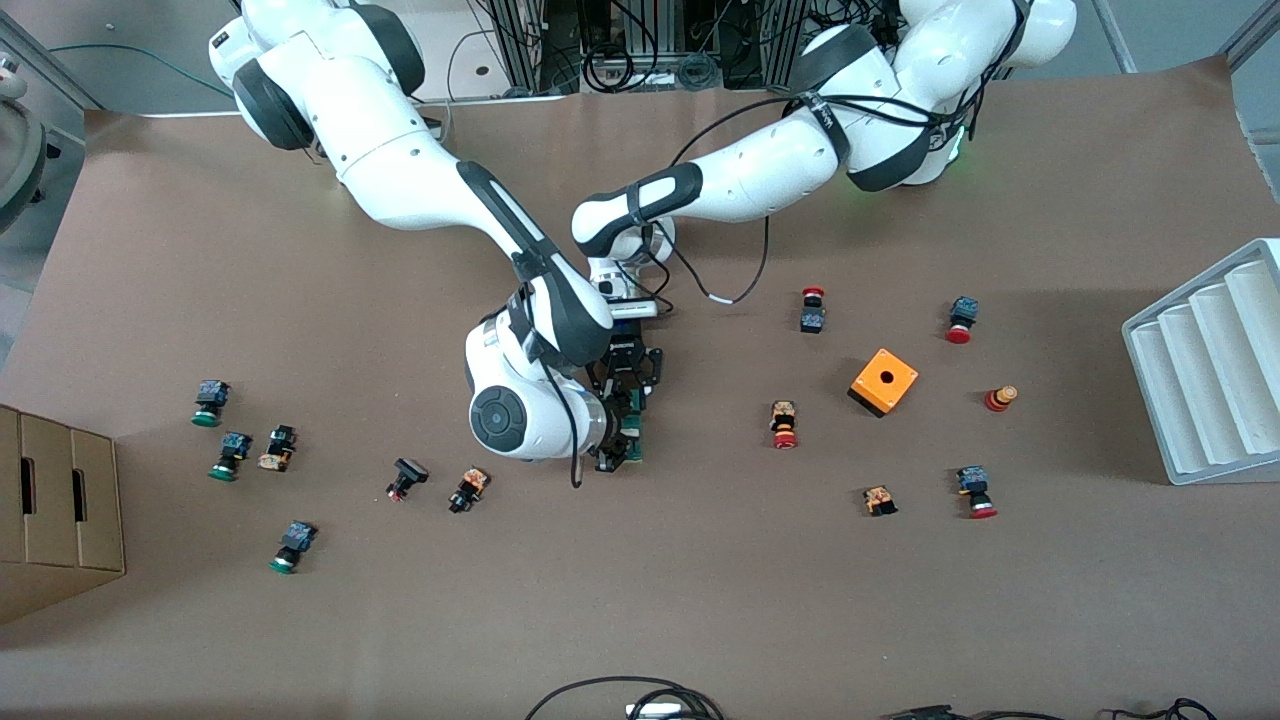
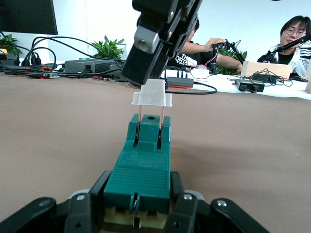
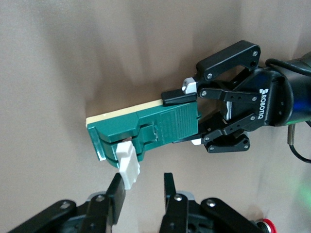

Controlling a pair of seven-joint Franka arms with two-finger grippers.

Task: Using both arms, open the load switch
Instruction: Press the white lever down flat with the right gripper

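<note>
The dark-green load switch [image 1: 637,437] [image 2: 143,165] [image 3: 146,126] lies on the brown table near its middle. My left gripper [image 1: 628,400] [image 2: 141,194] [image 3: 187,119] is shut on one end of its body. The switch's white end piece [image 2: 151,94] [image 3: 129,167] stands pulled out of the other end on two thin metal pins. My right gripper [image 1: 612,455] [image 2: 146,73] [image 3: 142,187] is right at that piece. Its fingers [image 3: 116,191] stand apart, and the white piece touches the tip of one of them, with a gap to the other.
An orange box with a hole [image 1: 884,381] and several red-capped buttons [image 1: 784,424] lie toward the left arm's end. Green-capped buttons [image 1: 210,402] lie toward the right arm's end. A white ribbed rack [image 1: 1210,370] and a cardboard box [image 1: 50,510] stand at the table's ends.
</note>
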